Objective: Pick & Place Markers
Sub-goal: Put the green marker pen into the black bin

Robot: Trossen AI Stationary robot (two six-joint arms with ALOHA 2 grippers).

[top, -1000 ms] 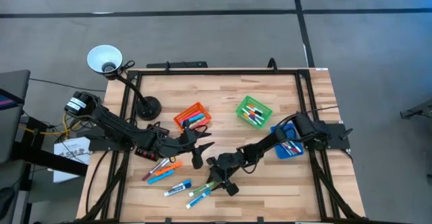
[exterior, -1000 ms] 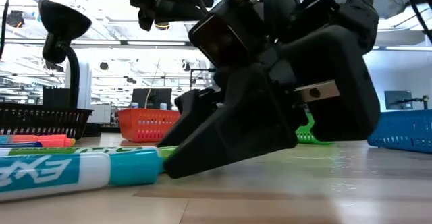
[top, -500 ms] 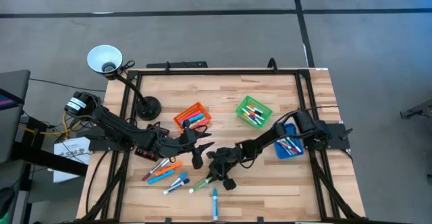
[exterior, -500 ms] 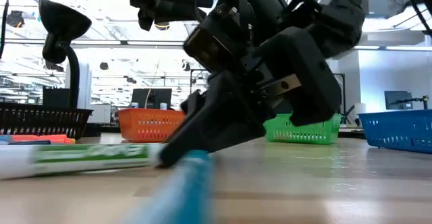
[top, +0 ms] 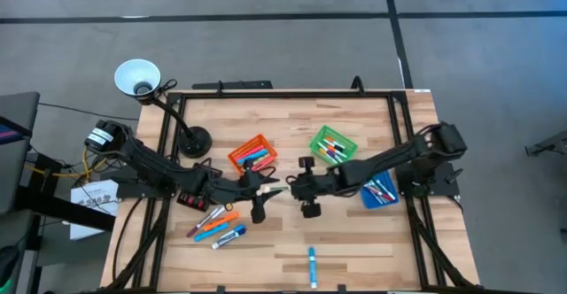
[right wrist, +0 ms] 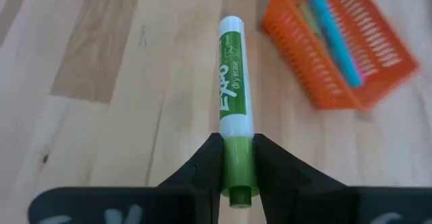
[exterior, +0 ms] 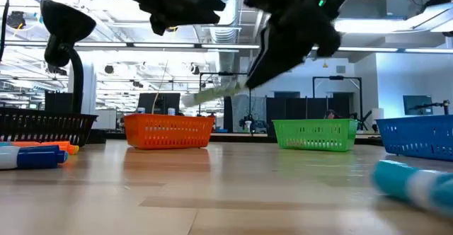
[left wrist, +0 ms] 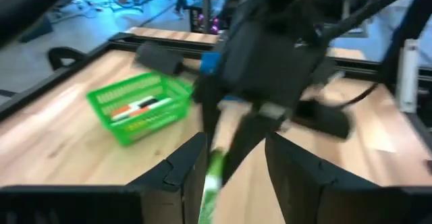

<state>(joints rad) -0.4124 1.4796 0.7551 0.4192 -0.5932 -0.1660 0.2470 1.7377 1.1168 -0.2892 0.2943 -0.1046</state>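
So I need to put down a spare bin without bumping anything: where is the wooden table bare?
Bare wood lies along the far edge behind the small orange bin and green bin, and at the near right below the blue bin. A lone blue-capped marker sits near the front edge. The loose markers at near left, and the centre, where both grippers meet, are crowded.

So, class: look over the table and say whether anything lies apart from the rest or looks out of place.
One blue marker lies alone near the table's front edge, far from the loose markers on the left and from every bin.
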